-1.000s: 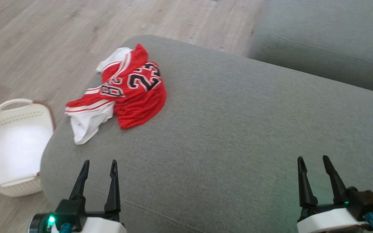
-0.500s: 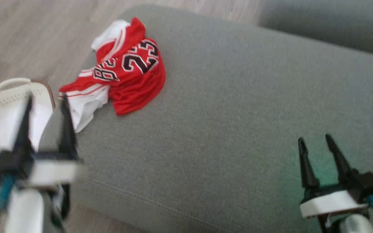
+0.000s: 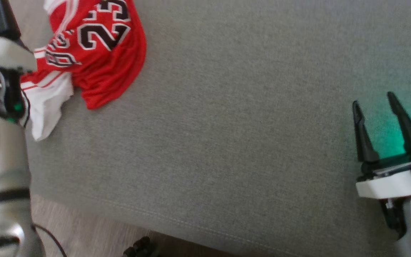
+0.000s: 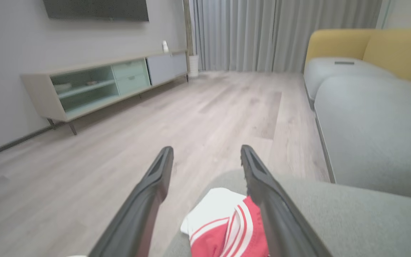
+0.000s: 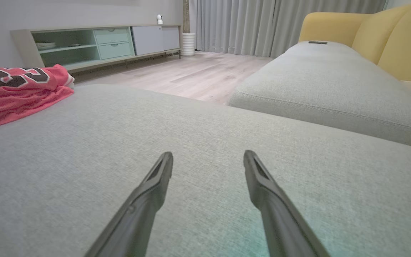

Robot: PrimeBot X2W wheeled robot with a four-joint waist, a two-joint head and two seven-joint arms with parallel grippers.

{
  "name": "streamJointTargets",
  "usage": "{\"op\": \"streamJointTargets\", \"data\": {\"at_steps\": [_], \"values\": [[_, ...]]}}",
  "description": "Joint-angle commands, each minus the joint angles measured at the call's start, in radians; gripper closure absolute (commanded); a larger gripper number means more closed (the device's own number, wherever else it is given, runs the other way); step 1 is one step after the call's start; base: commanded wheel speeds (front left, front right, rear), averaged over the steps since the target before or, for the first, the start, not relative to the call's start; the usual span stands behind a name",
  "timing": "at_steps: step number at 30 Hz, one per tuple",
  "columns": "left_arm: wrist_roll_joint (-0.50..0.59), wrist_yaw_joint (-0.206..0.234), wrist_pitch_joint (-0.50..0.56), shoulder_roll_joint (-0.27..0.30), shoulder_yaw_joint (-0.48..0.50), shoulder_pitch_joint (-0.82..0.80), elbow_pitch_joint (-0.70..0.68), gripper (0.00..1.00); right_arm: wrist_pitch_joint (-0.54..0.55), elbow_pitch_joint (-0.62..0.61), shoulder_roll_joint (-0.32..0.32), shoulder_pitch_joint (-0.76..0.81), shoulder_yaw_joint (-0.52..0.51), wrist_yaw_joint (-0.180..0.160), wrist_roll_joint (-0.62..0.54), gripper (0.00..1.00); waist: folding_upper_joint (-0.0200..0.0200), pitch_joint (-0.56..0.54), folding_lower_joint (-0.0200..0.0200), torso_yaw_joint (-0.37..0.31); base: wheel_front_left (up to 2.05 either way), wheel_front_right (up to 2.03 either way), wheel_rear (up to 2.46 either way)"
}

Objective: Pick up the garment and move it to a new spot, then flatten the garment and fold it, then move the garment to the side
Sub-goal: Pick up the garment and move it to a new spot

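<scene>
Place: home living room.
Seating: grey fabric sofa seat (image 5: 205, 117), with a second grey seat (image 5: 326, 82) just beside it and mustard-yellow back cushions (image 5: 401, 39) behind.
Far wall: low media console (image 4: 102, 85) on thin legs, with shelf bays, pale green drawers and grey doors. A small white device (image 5: 159, 18) stands on top, and a dark flat screen (image 4: 95, 9) is mounted above.
Window end: floor-length grey curtains (image 4: 262, 32).
Floor: pale wood planks (image 4: 155, 125).
</scene>
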Motion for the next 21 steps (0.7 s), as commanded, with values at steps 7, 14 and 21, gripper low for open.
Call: {"op": "streamJointTargets", "data": {"at_steps": [7,14,21], "values": [[-0.061,-0.049,0.177,0.099,0.011,-0.252,0.341,0.0,-0.011,-0.069,-0.066,-0.046,0.026,0.007,-0.015,0.0,0.0,0.143,-0.0003,-0.064,0.0,0.0,0.0],[-0.082,-0.065,0.212,0.129,-0.015,-0.357,0.531,0.0,-0.011,-0.104,-0.096,-0.071,0.054,0.007,-0.022,0.0,0.0,0.201,-0.0003,-0.1,0.0,0.0,0.0],[-0.107,-0.071,0.216,0.162,-0.033,-0.371,0.66,0.25,-0.011,-0.12,-0.126,-0.08,0.061,0.007,-0.015,0.0,0.0,0.204,-0.0003,-0.141,0.0,0.0,0.0]]}}
